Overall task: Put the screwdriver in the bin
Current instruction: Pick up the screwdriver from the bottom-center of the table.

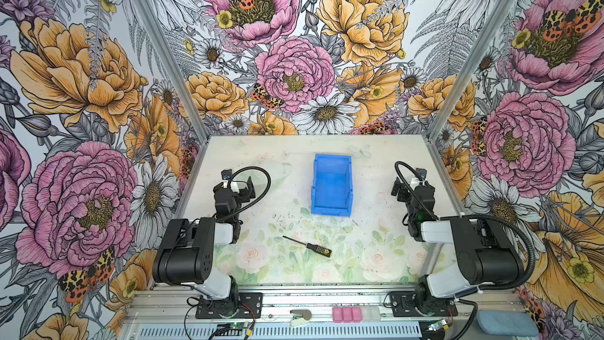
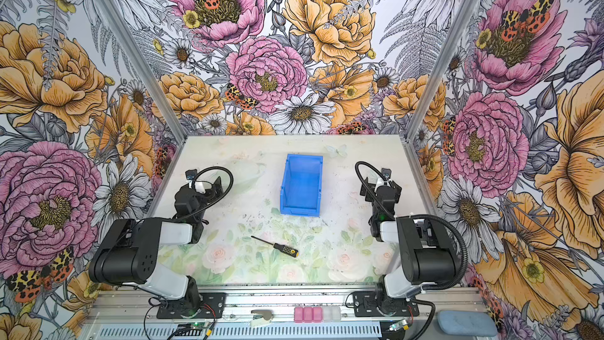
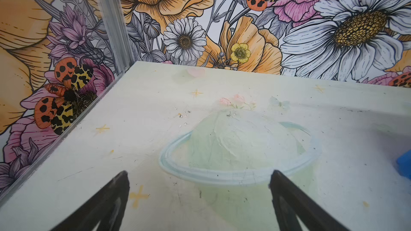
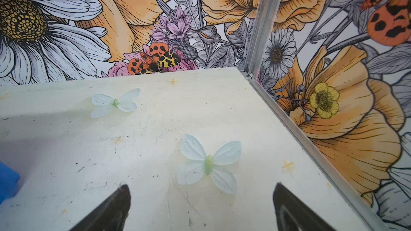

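Note:
The screwdriver [image 1: 307, 246] [image 2: 275, 246] lies flat on the table's near middle, its thin shaft pointing left and its black-and-yellow handle to the right. Behind it stands the blue bin [image 1: 331, 212] [image 2: 300, 210], empty, with its low cut-out side towards the screwdriver. My left gripper [image 1: 245, 188] [image 3: 199, 172] hovers left of the bin, open with nothing between its fingers. To the bin's right, my right gripper [image 1: 397, 189] [image 4: 201, 185] is also open and empty. A blue bin corner [image 3: 404, 165] [image 4: 6, 178] shows at the edge of each wrist view. Neither wrist view shows the screwdriver.
Floral walls with aluminium corner posts [image 1: 192, 116] [image 1: 441, 116] close the table on three sides. On the front rail lie pink and clear blocks [image 1: 347, 313], a small beige part [image 1: 299, 317] and a blue-grey pad [image 1: 506, 322]. Butterflies [image 4: 208, 163] are printed on the tabletop.

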You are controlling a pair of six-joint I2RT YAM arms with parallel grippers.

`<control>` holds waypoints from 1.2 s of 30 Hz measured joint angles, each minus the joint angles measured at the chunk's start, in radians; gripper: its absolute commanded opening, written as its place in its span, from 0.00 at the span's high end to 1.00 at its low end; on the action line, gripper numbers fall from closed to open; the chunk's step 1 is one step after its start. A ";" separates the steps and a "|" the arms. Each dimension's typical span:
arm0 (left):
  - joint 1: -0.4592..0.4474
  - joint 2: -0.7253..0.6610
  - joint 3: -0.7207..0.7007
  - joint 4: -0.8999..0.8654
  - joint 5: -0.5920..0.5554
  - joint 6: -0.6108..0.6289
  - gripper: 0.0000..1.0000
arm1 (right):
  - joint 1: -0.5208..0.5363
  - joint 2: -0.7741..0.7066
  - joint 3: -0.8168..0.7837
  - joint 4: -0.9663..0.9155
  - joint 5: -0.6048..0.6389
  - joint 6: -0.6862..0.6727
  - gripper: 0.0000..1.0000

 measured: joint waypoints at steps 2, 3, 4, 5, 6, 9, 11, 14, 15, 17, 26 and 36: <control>0.000 0.000 0.000 0.000 0.000 0.000 0.01 | 0.000 0.000 0.000 0.000 0.000 0.000 0.00; 0.000 0.000 0.000 0.000 0.000 0.000 0.01 | 0.000 0.000 0.000 0.000 0.000 0.000 0.01; 0.000 0.000 0.000 0.000 0.000 0.000 0.01 | 0.000 0.000 0.000 0.000 0.000 0.000 0.01; 0.000 0.000 0.000 0.000 0.000 0.000 0.01 | 0.000 0.000 0.000 0.000 0.000 0.000 0.00; 0.000 0.000 0.000 0.000 0.000 0.000 0.01 | 0.000 0.000 0.000 0.000 0.000 0.000 0.00; 0.000 0.000 0.000 0.000 0.000 0.000 0.01 | 0.000 0.000 0.000 0.000 0.000 0.000 0.01; 0.000 0.000 0.000 0.000 0.000 0.000 0.01 | 0.000 0.000 0.000 0.000 0.000 0.000 0.00; 0.000 0.000 0.000 0.000 0.000 0.000 0.01 | 0.000 0.000 0.000 0.000 0.000 0.000 0.00; 0.000 0.000 0.000 0.000 0.000 0.000 0.01 | 0.000 0.000 0.000 0.000 0.000 0.000 0.00; 0.000 0.000 0.000 0.000 0.000 0.000 0.01 | 0.000 0.000 0.000 0.000 0.000 0.000 0.00; 0.000 0.000 0.000 0.000 0.000 0.000 0.01 | 0.000 0.000 0.000 0.000 0.000 0.000 0.00; 0.021 -0.033 0.000 -0.017 0.003 -0.017 0.01 | 0.000 -0.012 0.000 -0.020 0.009 0.001 0.01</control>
